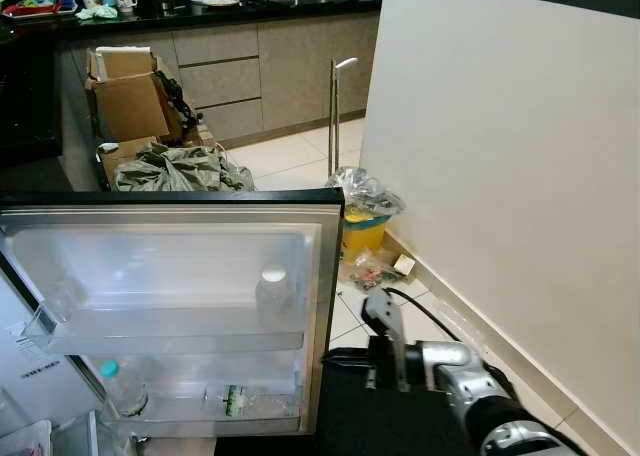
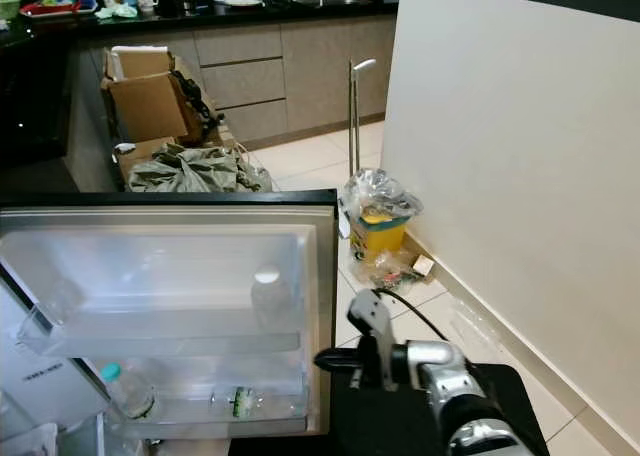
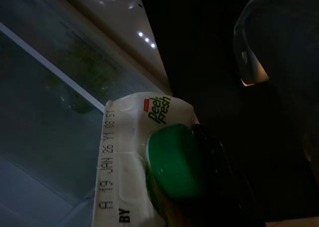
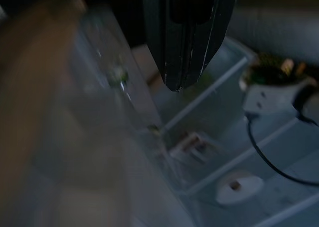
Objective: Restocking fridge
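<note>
The fridge door (image 1: 328, 276) stands open before me, its clear shelves facing up. A clear bottle with a white cap (image 1: 273, 294) stands in the upper door shelf. In the lower shelf are a bottle with a teal cap (image 1: 120, 386) and a lying bottle with a green label (image 1: 235, 400). My right gripper (image 1: 332, 358) is shut, its tips at the door's free edge; its fingers (image 4: 182, 43) press together. In the dark left wrist view, my left gripper (image 3: 215, 155) is shut on a white juice carton (image 3: 127, 152) with a green cap, beside glass fridge shelves.
Open cardboard boxes (image 1: 130, 101) and a crumpled green bag (image 1: 180, 168) lie beyond the door. A yellow bin with a plastic bag (image 1: 362, 226) and litter (image 1: 375, 271) sit by the white wall (image 1: 500, 176). A metal pole (image 1: 333, 116) stands on the tiled floor.
</note>
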Controlling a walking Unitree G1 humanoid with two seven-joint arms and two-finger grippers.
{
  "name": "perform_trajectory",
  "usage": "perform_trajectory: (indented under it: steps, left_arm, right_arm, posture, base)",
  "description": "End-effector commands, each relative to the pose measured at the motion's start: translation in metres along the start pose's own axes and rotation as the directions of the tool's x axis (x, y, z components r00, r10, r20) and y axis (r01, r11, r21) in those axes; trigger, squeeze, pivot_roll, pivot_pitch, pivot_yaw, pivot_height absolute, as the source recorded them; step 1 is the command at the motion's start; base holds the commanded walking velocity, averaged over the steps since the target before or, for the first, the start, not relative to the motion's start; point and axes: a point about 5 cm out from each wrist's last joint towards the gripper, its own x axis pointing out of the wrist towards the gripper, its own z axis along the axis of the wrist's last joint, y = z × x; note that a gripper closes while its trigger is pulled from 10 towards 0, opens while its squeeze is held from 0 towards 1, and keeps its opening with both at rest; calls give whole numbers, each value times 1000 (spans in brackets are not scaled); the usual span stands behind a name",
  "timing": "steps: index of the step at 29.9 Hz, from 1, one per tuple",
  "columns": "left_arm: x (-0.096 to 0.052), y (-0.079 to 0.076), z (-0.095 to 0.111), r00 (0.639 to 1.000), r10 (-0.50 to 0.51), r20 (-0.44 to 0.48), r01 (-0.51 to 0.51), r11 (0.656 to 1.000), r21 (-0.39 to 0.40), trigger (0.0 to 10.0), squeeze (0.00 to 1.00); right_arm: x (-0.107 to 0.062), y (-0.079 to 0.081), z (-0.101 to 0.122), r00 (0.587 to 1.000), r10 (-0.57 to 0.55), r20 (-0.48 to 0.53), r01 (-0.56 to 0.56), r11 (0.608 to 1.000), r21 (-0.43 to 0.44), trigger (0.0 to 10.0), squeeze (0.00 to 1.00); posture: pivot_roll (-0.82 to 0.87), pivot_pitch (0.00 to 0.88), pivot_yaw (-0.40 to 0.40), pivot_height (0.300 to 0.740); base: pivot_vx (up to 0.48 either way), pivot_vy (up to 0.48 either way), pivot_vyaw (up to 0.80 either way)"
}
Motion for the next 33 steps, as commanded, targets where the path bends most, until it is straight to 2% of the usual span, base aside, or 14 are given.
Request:
perform_trajectory:
  steps: [1,4,6,9,11,13,16,19,25,27,30,33]
  left_arm:
    - [0,-1,-5,1000,1,-20,-1,1000,19,10000,0]
    - [0,-1,-5,1000,2,-20,-1,1000,22,10000,0]
    - [0,-1,-5,1000,2,-20,-1,1000,22,10000,0]
    - [0,-1,-5,1000,4,-20,-3,1000,20,10000,0]
    - [-1,0,-6,1000,5,-22,-4,1000,19,10000,0]
    - [-1,0,-6,1000,5,-22,-5,1000,19,10000,0]
    - [-1,0,-7,1000,6,-25,-6,1000,18,10000,0]
    - [-1,0,-8,1000,6,-25,-5,1000,18,10000,0]
    - [-1,0,-7,1000,4,-23,-4,1000,18,10000,0]
    - [-1,-1,-7,1000,3,-22,-3,1000,18,10000,0]
    - [-1,-1,-6,1000,2,-20,-1,1000,18,10000,0]
    - [0,-1,-6,1000,1,-19,-1,1000,16,10000,0]
  right_arm:
    - [3,-2,6,999,-21,26,21,1000,-15,10000,0]
    - [16,-6,16,993,-106,58,108,993,-41,10000,0]
    - [18,-7,17,991,-118,56,121,991,-49,10000,0]
    - [22,-12,19,979,-202,35,204,977,-58,10000,0]
    - [23,-13,12,970,-238,-45,233,969,-85,10000,0]
    - [23,-12,9,966,-247,-74,240,966,-95,10000,0]
    - [28,-7,5,974,-213,-75,207,975,-83,10000,0]
    - [36,-1,13,987,-158,29,159,986,-51,10000,0]
    - [45,5,24,988,-100,117,103,994,-26,10000,0]
    - [50,10,26,990,-43,135,47,999,-27,10000,0]
    - [55,17,25,990,25,136,-22,1000,-20,10000,0]
    - [57,23,13,998,44,35,-42,998,-53,10000,0]
  posture:
    - [-31,0,0,740]
    - [-29,0,0,740]
    - [-26,0,0,740]
    - [-21,0,-2,740]
    - [-16,0,-3,740]
    - [-16,0,-3,740]
    - [-13,0,-5,740]
    - [-13,0,-5,740]
    - [-14,0,-5,740]
    - [-18,0,-4,740]
    - [-18,0,-5,740]
    - [-17,0,-5,740]
  base:
    - [0,0,0]
    - [0,0,0]
    - [0,0,0]
    - [0,0,0]
    - [0,0,0]
    - [0,0,0]
    - [0,0,0]
    - [0,0,0]
    - [0,0,0]
    - [0,0,0]
    - [0,0,0]
    - [0,0,0]
